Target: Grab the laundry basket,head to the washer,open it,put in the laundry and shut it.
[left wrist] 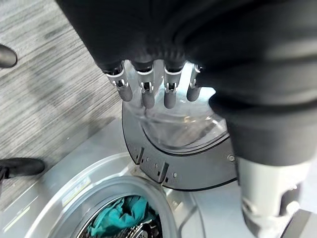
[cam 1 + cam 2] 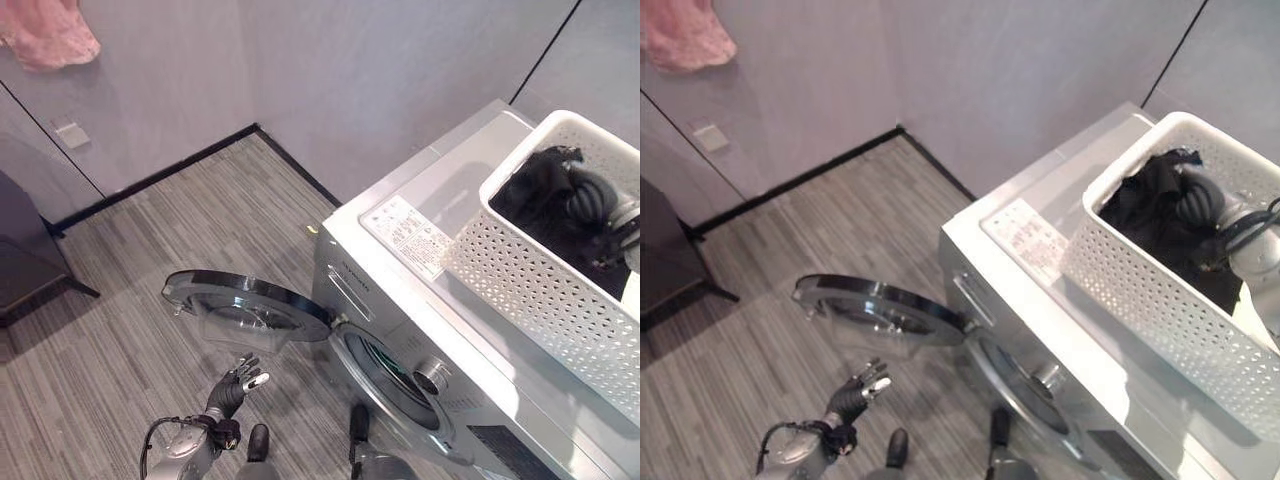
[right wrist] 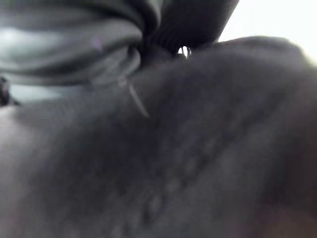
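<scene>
Washer door [image 2: 245, 305] open, teal cloth [image 1: 116, 218] already in drum. Laundry basket [image 2: 545, 265] on washer top. Right hand [image 2: 1200, 205] buried in dark laundry [image 2: 545, 200], grip unreadable. Left hand [image 2: 238, 385] relaxed, empty, below door. Advice: bunch garment fully, lift clear of rim before lowering to drum.

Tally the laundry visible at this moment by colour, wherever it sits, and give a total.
Black laundry: 1 heap in the white basket, black laundry, with the right hand reaching into it.
Teal laundry: 1 piece in the washer drum, teal laundry.
Pink laundry: 1 piece hanging on the wall, pink laundry.
Total: 3
</scene>
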Robot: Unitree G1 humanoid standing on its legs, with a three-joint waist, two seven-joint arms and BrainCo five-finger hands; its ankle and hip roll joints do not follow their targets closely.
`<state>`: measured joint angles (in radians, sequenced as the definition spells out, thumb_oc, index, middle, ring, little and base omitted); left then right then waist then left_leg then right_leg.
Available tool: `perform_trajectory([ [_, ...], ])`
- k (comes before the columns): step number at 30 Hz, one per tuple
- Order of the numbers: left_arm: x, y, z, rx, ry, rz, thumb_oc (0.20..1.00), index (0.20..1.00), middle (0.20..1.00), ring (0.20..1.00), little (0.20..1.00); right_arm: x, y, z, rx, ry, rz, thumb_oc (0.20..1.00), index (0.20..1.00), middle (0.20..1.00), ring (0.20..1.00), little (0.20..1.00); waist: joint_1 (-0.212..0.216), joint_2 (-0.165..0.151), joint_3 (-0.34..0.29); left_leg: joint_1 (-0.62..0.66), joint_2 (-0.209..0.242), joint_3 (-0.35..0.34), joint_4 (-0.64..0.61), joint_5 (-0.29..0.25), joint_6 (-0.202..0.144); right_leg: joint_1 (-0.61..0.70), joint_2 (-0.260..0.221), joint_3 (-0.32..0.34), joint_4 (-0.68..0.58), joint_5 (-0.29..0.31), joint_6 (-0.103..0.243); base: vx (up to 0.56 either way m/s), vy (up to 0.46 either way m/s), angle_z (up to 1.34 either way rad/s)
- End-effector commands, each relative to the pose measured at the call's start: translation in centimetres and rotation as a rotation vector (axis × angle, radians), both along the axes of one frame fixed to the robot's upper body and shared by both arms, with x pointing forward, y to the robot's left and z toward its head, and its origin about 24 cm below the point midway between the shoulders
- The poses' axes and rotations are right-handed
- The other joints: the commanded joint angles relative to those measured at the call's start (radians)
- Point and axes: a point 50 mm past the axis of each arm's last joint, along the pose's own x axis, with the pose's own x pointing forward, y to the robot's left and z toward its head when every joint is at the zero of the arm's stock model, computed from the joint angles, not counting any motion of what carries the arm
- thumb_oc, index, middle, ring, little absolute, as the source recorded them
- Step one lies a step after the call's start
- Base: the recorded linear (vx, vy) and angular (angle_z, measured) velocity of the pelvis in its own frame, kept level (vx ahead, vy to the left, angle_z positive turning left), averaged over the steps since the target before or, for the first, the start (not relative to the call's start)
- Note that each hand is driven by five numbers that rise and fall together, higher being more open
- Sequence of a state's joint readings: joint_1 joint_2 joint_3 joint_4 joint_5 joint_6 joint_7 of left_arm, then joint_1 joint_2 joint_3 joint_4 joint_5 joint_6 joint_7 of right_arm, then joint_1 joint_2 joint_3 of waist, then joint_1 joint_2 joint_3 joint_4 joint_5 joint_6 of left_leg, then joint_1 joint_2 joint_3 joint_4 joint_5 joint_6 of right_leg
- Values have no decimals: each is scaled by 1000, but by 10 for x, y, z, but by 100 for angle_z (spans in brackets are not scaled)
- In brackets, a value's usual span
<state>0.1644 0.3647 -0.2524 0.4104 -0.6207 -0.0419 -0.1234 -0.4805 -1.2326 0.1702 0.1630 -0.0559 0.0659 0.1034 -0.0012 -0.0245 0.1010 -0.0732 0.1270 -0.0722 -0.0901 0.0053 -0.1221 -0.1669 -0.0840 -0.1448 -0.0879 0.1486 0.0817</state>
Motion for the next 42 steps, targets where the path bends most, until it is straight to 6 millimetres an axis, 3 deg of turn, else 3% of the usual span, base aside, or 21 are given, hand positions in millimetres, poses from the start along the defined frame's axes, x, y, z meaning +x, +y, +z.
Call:
perform_trajectory([
  [1,12,-2,11,31,-71,-27,1000,1000,1000,1000,1000,-13,8,73,-40,-373,13,200,200,200,200,200,8,-22,-10,27,-46,30,3,-44,85,97,-31,13,35,-148,43,0,0,0],
  [5,14,2,12,62,-77,-22,1000,1000,1000,1000,1000,-31,19,108,-85,-569,39,200,200,200,200,200,4,-30,-36,59,-45,33,3,-59,88,124,-29,15,44,-160,42,3,2,-1],
  [14,9,6,10,105,-74,-7,1000,1000,1000,1000,1000,-51,19,139,-109,-795,-4,200,200,200,200,200,11,-44,-70,96,-45,41,3,-76,92,153,-26,16,50,-160,44,2,1,0],
  [21,4,6,8,146,-63,-16,1000,1000,1000,1000,1000,-59,10,159,-192,-968,-145,200,200,200,200,200,26,-49,-88,111,-46,39,3,-84,96,172,-25,16,49,-158,44,0,0,0],
  [31,7,5,5,193,-60,-18,1000,1000,1000,1000,1000,-65,5,206,-213,-1246,-319,200,200,200,200,200,42,-60,-101,124,-50,36,3,-86,99,185,-27,13,54,-164,50,-2,24,-1],
  [42,10,3,2,211,-52,4,1000,1000,1000,1000,1000,-91,15,207,-198,-1471,-287,200,200,200,200,200,30,-55,-105,138,-72,49,3,-103,122,176,-52,32,71,-156,74,-1,78,-2],
])
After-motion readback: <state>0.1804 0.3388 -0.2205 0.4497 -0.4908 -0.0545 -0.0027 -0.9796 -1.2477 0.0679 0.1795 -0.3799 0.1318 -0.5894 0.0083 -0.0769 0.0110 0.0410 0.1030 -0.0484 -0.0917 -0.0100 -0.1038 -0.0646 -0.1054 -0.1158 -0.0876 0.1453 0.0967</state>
